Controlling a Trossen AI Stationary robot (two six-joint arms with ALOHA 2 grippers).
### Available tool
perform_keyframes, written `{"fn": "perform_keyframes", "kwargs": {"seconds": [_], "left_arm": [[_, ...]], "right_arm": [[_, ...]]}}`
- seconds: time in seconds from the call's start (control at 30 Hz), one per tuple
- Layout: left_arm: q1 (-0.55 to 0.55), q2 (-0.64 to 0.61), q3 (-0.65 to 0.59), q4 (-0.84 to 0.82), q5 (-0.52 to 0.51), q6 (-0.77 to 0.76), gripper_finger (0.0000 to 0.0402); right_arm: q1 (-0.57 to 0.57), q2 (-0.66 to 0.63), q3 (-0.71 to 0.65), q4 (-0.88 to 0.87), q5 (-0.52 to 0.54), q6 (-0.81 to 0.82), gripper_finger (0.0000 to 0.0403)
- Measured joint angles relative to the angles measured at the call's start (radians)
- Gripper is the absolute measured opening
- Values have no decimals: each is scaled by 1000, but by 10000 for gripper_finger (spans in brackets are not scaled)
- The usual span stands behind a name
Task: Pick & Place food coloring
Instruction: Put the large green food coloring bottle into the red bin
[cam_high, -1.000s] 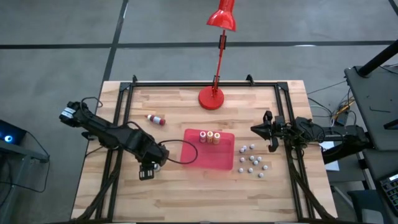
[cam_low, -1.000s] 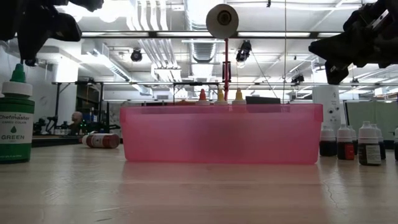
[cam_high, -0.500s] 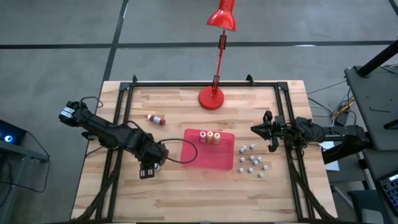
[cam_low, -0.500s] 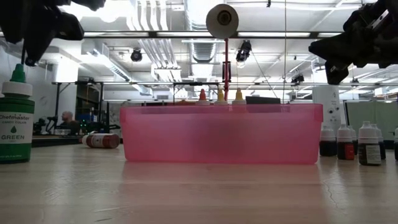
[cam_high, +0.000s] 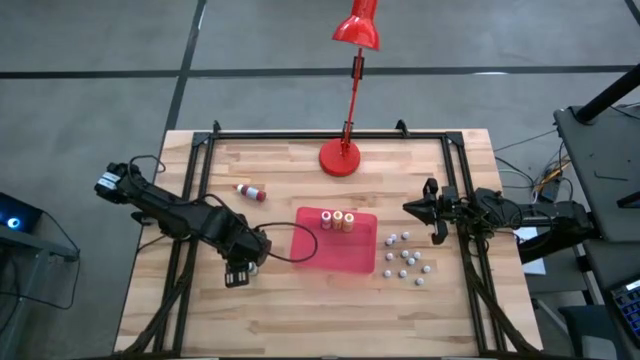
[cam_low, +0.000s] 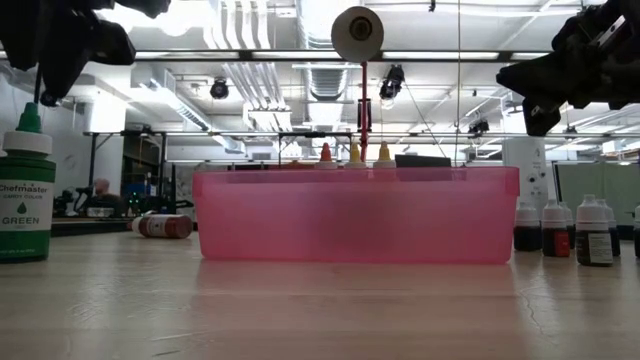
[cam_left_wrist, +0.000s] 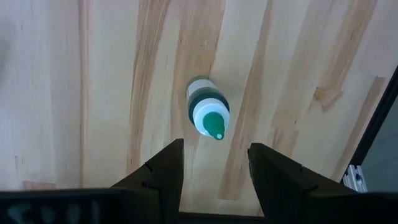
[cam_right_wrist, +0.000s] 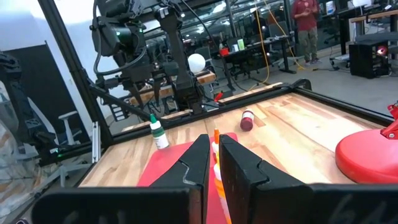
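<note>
Hovering spread left gripper (cam_left_wrist: 213, 165) over green bottle (cam_left_wrist: 208, 113) (upright, seemingly); right gripper (cam_right_wrist: 212, 163) shut.

Overhead looks straight down; low camera sits level at the surface (cam_high: 300, 310); both share the red tray (cam_low: 355, 215) (wrist cameras look closer).

Left arm reaches in from left edge, bent low over front-left of surface, wrist pointing straight down. Left gripper (cam_left_wrist: 213, 168) raised above surface, fingers (cam_left_wrist: 163, 171) spread apart, nothing between them. Right arm parked along right edge, stretched level, pointing inward. Right gripper (cam_right_wrist: 212, 163) held high, fingers pressed nearly together, empty.
</note>
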Motion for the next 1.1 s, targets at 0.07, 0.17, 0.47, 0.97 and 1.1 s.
{"fn": "perform_keyframes", "kwargs": {"seconds": [0.07, 0.17, 0.47, 0.97, 1.1], "left_arm": [[1, 0, 0, 4, -5, 0, 165], [3, 1, 0, 4, -28, 0, 188], [4, 2, 0, 18, -67, 64, 209], [-37, 4, 0, 21, -23, 126, 208], [-43, 15, -1, 22, -23, 147, 208]], "right_arm": [[0, 0, 0, 0, 0, 0, 29], [0, 0, 0, 0, 0, 0, 29], [0, 0, 0, 0, 0, 0, 29], [0, 0, 0, 0, 0, 0, 29], [0, 0, 0, 0, 0, 0, 29]]}}
